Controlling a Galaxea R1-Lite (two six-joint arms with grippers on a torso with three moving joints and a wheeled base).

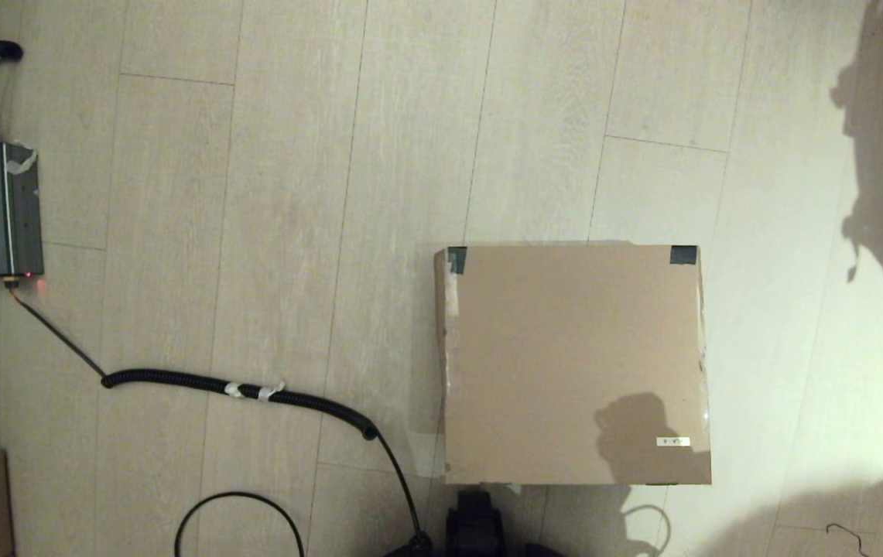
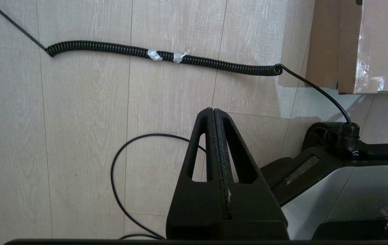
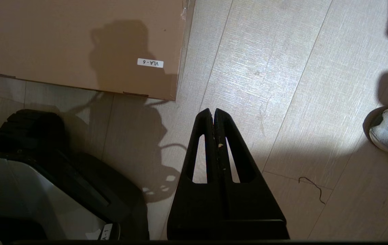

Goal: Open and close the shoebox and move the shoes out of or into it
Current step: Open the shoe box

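The shoebox (image 1: 573,363) sat closed on the floor (image 1: 294,232), edges square to the robot, label (image 1: 672,442) at its near right corner. The left claw (image 2: 213,112) and right claw (image 3: 213,113) hung shut, empty, low beside the base.

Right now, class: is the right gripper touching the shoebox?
Apart. The right wrist view shows the shut right gripper over bare floor, with floor visible between its tips and the shoebox corner.

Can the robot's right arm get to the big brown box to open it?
Probably yes. The right gripper, fingers shut, hangs over bare floor just off the near corner of the closed shoebox, by its white label. Nothing lies between them.
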